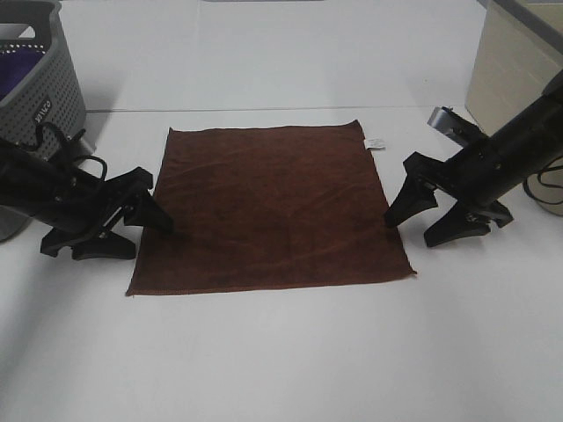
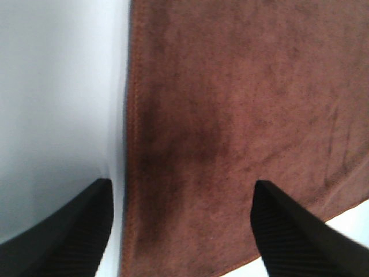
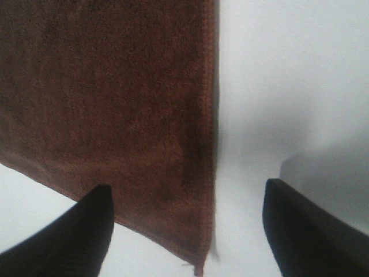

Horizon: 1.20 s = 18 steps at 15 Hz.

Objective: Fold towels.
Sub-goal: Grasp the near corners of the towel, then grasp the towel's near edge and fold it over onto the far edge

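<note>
The reddish-brown towel [image 1: 268, 207] lies flat and unfolded on the white table, with a small white tag [image 1: 376, 142] at its far right corner. My left gripper [image 1: 132, 230] is open at the towel's left edge, one finger over the cloth and one over the table; the left wrist view shows the hem [image 2: 134, 173] between the two fingers. My right gripper [image 1: 427, 220] is open just off the towel's right edge near the front right corner; the right wrist view shows the towel's hem [image 3: 210, 173] between its fingers. Neither holds anything.
A grey perforated basket [image 1: 40, 75] with purple cloth [image 1: 19, 70] inside stands at the back left. A beige box [image 1: 515, 70] stands at the back right. White table [image 1: 281, 352] stretches in front of the towel.
</note>
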Tool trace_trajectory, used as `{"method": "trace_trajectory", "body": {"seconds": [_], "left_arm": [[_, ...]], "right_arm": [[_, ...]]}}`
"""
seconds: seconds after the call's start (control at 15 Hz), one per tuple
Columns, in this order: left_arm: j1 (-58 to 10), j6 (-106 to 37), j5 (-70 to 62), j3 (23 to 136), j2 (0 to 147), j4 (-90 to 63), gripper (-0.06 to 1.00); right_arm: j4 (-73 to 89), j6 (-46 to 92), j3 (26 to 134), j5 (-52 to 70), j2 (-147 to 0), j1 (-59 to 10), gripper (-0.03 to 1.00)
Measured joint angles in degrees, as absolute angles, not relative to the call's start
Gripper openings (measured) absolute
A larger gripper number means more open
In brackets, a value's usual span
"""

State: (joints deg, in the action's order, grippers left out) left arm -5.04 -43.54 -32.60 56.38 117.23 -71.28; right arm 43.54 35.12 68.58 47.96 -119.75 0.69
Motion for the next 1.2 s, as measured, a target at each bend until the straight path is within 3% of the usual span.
{"method": "trace_trajectory", "body": {"seconds": [0.33, 0.47, 0.6, 0.67, 0.73, 0.87, 1.2], "left_arm": [[-7.7, -43.9, -33.9, 57.5, 119.5, -73.9, 0.65], [-8.5, -43.9, -35.4, 57.5, 119.8, -74.4, 0.64], [-8.5, -43.9, -35.9, 57.5, 120.3, -73.9, 0.47], [-8.5, -43.8, -35.8, 57.4, 120.7, -73.2, 0.28], [-8.5, -43.7, -35.5, 57.2, 121.0, -72.1, 0.05], [-8.5, -43.7, -35.5, 57.2, 121.0, -71.7, 0.01], [-8.5, -35.8, -37.0, 56.0, 117.9, -60.7, 0.01]], "right_arm": [[50.8, 39.0, 68.9, 48.8, -123.1, -1.9, 0.69], [51.5, 39.5, 69.0, 47.1, -123.4, -5.0, 0.63], [51.1, 39.2, 69.0, 46.1, -123.9, -5.2, 0.43], [50.1, 38.3, 69.0, 45.7, -124.4, -4.8, 0.28], [49.7, 37.6, 69.0, 45.8, -124.6, -4.6, 0.06], [49.3, 36.6, 69.0, 46.0, -124.6, -4.6, 0.0], [45.6, 30.7, 65.3, 47.7, -119.0, -4.6, 0.0]]}}
